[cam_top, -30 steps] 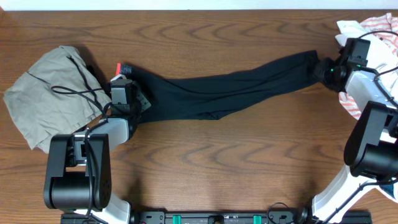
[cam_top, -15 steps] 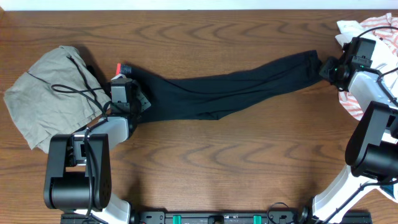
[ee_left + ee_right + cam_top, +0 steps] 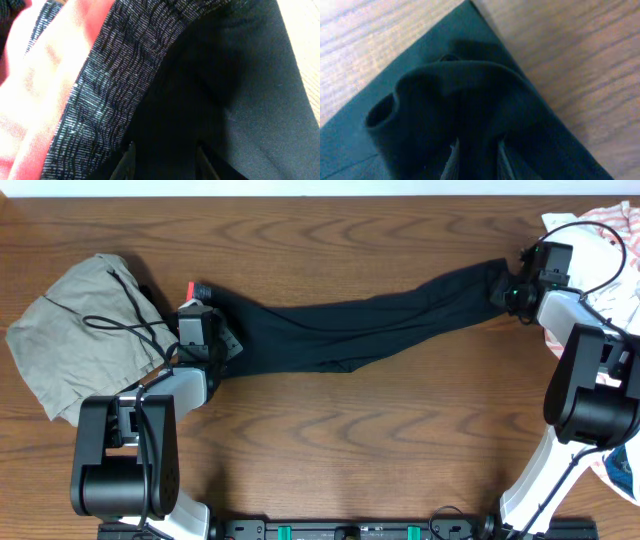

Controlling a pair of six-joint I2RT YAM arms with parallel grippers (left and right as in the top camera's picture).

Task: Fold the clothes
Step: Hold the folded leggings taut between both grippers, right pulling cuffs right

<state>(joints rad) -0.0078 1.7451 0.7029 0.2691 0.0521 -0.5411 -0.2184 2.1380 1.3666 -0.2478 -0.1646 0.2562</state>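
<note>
Right gripper point(image 3: 503, 290): over the last second it backs off toward the right edge of the overhead frame, then comes in again to the upper right, onto the ankle end of the leggings point(image 3: 350, 325). It is still part open there, closing. In the wrist view a raised fold of black cloth stands at its still parted fingertips point(image 3: 451, 160).

Jaws, right: narrower than a second ago and drawing in on the fold.

Left gripper point(image 3: 222, 340): unmoved at centre left, clamped on the waist end. Black cloth fills the gap between its fingers, and the grey patterned waistband point(image 3: 115, 85) with its red edge point(image 3: 55, 75) lies just above them.

Leggings, place: stretched in a long band across the upper middle of the table point(image 3: 350, 440), waist at the left and ankles at the upper right. They lie almost where they lay before, and only the ankle end has bunched.

Bystanders: the khaki garment point(image 3: 70, 340) at far left and the white and red-striped pile point(image 3: 600, 225) in the upper right corner have not moved.

Meaning: only the waist end looks secured yet, so the first fold seems nearly ready to begin, likely ankles toward waist.

Risk: the pinch has yet to close on the small fold, and the stretchy cloth may slip.
</note>
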